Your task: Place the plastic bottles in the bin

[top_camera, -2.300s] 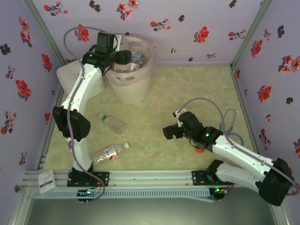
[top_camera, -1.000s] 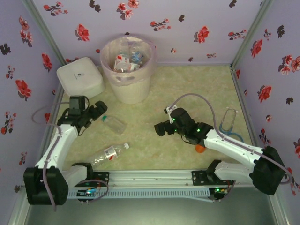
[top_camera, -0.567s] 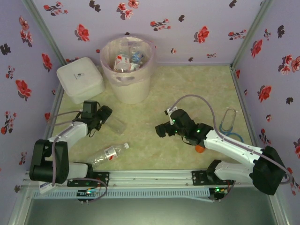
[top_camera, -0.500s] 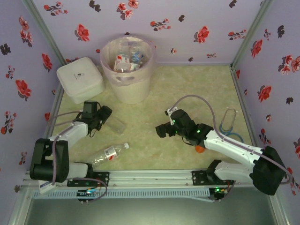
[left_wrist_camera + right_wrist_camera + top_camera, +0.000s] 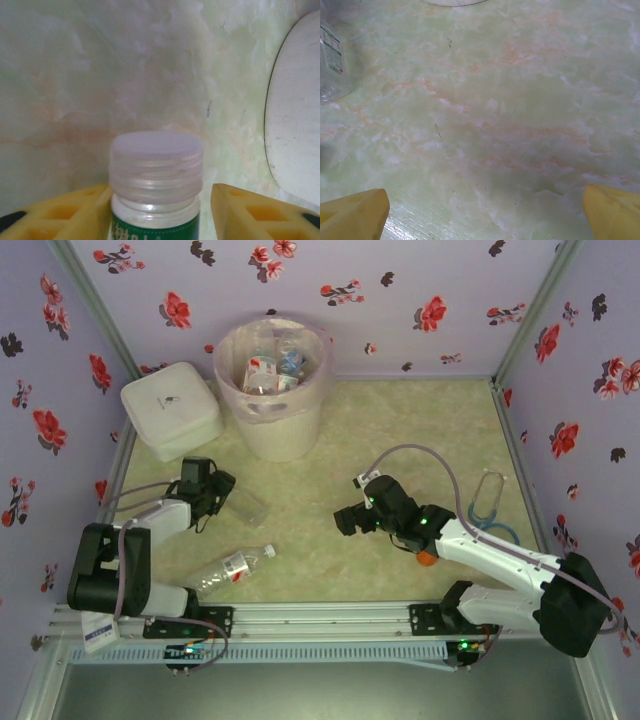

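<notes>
Most of the job looks done to me, with two bottles left out on the worktop (image 5: 400, 440). Far left sits the white box (image 5: 172, 410), whose lid carries a small dark mark I cannot read. Next to it my left tool (image 5: 222, 490) is down at the green-label bottle (image 5: 156, 170), which lies on the worktop just in front of the bin. The jaws stand partway in around its neck, one yellow finger (image 5: 60, 212) against it and a gap at the other, so I cannot tell whether it has a grip. Pale letters on the green band are cut off by the frame edge and unreadable. The second bottle (image 5: 232, 567) lies nearer the arm bases; its red and white label is too small to read. The bin (image 5: 285, 435) at the back holds a heap of bottles with red and blue labels, none legible. My right tool (image 5: 345, 521) hangs over bare worktop, jaws wide apart and holding nothing.
</notes>
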Controlling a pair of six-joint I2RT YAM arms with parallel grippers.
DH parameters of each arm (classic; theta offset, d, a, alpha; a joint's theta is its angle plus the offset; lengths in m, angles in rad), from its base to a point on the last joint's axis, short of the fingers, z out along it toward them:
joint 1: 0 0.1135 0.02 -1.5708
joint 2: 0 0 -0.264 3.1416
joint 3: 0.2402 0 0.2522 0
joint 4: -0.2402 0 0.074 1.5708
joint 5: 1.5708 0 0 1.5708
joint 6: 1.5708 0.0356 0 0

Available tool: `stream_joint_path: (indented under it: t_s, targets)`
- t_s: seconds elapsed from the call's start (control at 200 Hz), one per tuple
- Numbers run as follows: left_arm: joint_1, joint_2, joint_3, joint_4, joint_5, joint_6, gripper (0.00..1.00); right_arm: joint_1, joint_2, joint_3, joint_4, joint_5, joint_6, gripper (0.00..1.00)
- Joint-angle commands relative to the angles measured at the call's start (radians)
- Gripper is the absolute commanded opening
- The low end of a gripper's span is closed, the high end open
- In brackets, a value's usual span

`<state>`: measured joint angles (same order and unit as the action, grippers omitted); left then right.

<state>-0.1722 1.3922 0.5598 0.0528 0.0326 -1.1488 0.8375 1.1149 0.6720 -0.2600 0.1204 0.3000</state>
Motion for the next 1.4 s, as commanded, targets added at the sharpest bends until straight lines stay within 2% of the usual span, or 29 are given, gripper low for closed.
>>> stream_joint_path:
  t_s: [0.0, 0.305, 0.465, 0.615, 0.73, 0.82, 0.93, 0.99, 1.115, 1.195, 1.395]
  targets:
    - [-0.006, -0.042, 0.004, -0.005, -0.033, 0.005, 0.49, -0.005, 0.009, -0.006, -0.006, 0.021, 0.019, 1.0]
    - [-0.004, -0.161, 0.087, -0.144, -0.072, 0.083, 0.31, -0.006, 0.016, -0.002, -0.005, 0.024, 0.016, 1.0]
    - [0.014, -0.262, 0.204, -0.264, -0.098, 0.175, 0.27, -0.006, 0.014, 0.003, -0.01, 0.03, 0.012, 1.0]
    - [0.037, -0.363, 0.441, -0.408, -0.171, 0.343, 0.23, -0.007, 0.003, 0.011, -0.026, 0.036, 0.005, 1.0]
    - [0.04, -0.362, 0.677, -0.491, -0.182, 0.495, 0.22, -0.007, 0.003, 0.014, -0.025, 0.038, 0.005, 1.0]
    - [0.04, -0.308, 0.885, -0.569, -0.181, 0.615, 0.22, -0.006, 0.006, 0.018, -0.023, 0.033, 0.01, 1.0]
    - [0.039, -0.214, 1.075, -0.588, -0.137, 0.688, 0.14, -0.006, -0.004, 0.016, -0.021, 0.033, 0.014, 1.0]
    - [0.039, -0.143, 1.165, -0.594, -0.097, 0.699, 0.09, -0.006, -0.013, 0.018, -0.03, 0.036, 0.016, 1.0]
    - [0.032, 0.029, 1.337, -0.554, 0.019, 0.737, 0.05, -0.005, -0.04, 0.028, -0.063, 0.047, 0.022, 1.0]
    - [0.03, 0.146, 1.462, -0.586, 0.033, 0.744, 0.0, -0.006, -0.061, 0.033, -0.093, 0.056, 0.02, 1.0]
    - [0.011, 0.334, 1.615, -0.614, 0.062, 0.741, 0.0, -0.006, -0.12, 0.027, -0.134, 0.084, 0.034, 1.0]
